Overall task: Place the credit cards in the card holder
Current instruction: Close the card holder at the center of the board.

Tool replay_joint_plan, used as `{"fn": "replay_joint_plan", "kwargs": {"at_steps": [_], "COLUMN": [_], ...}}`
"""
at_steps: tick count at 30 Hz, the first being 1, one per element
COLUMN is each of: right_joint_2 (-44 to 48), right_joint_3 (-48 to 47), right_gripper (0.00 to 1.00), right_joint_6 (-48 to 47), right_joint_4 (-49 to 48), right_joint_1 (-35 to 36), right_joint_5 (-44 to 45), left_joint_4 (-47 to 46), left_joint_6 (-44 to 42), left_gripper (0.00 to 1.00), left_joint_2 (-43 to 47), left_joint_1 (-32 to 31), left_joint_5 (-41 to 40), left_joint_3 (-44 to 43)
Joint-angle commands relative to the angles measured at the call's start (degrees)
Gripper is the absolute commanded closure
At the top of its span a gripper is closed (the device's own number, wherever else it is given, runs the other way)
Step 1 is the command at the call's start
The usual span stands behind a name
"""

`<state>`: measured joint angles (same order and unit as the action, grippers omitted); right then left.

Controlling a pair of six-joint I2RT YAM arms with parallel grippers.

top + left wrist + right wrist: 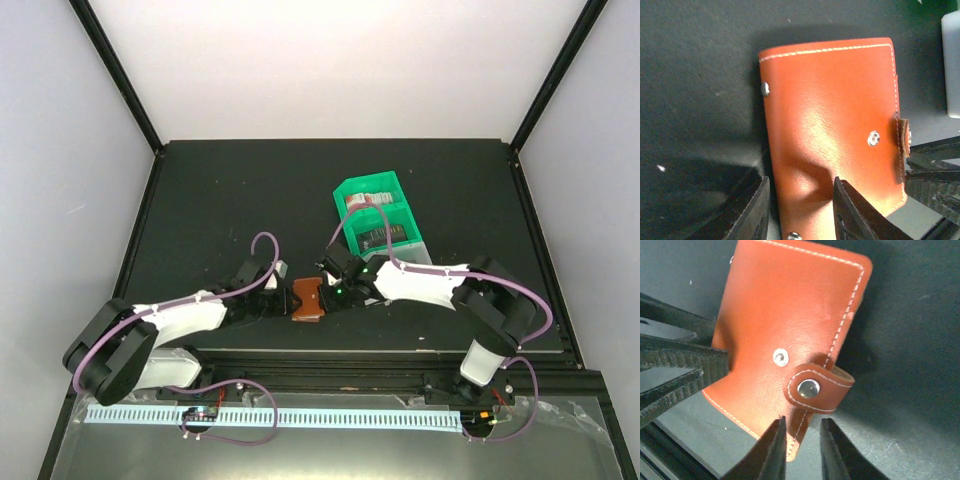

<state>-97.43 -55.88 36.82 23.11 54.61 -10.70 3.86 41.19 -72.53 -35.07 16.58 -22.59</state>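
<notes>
The brown leather card holder (306, 299) lies closed on the black table between my two grippers. In the left wrist view the card holder (830, 120) fills the middle; my left gripper (800, 212) is open, one finger off its left edge and one over its cover. In the right wrist view its snap tab (817, 387) is off the stud (781, 357) and curls up. My right gripper (802, 452) is narrowly open just short of the tab, at the holder's corner. Credit cards, red-and-white (366, 200) and dark (383, 237), sit in the green tray.
The green-and-white divided tray (345, 190) stands behind and to the right of the holder. A raised black rail (400, 352) runs along the table's near edge. Both arms' cables arch above the table.
</notes>
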Motion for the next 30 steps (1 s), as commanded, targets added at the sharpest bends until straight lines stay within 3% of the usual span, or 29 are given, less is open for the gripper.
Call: {"fn": "replay_joint_plan", "kwargs": {"at_steps": [1, 8, 11, 19, 30], "right_joint_2": [1.0, 0.7, 1.8, 7.7, 2.7], "right_joint_3": [1.5, 3.1, 1.7, -3.1, -8.6], "right_gripper": [0.82, 0.89, 0.87, 0.68, 0.53], "right_joint_6": [1.1, 0.6, -0.6, -0.2, 1.2], "right_joint_4": [-0.9, -3.1, 0.8, 15.4, 19.5], "right_joint_1": [0.8, 0.8, 0.7, 0.8, 3.7], "right_joint_5": [-2.1, -8.1, -3.3, 15.1, 19.6], "left_joint_4": [-3.8, -10.1, -11.4, -15.1, -18.4], "left_joint_6": [4.8, 11.6, 14.4, 24.2, 30.1], "left_gripper": [0.65, 0.72, 0.75, 0.76, 0.68], "left_joint_2": [-0.5, -0.2, -0.2, -0.1, -2.6], "left_joint_1": [-1.9, -6.3, -8.4, -13.6, -15.8], "left_joint_5": [1.9, 1.3, -0.5, -7.2, -10.6], "left_joint_3": [1.9, 5.1, 6.0, 9.0, 10.7]}}
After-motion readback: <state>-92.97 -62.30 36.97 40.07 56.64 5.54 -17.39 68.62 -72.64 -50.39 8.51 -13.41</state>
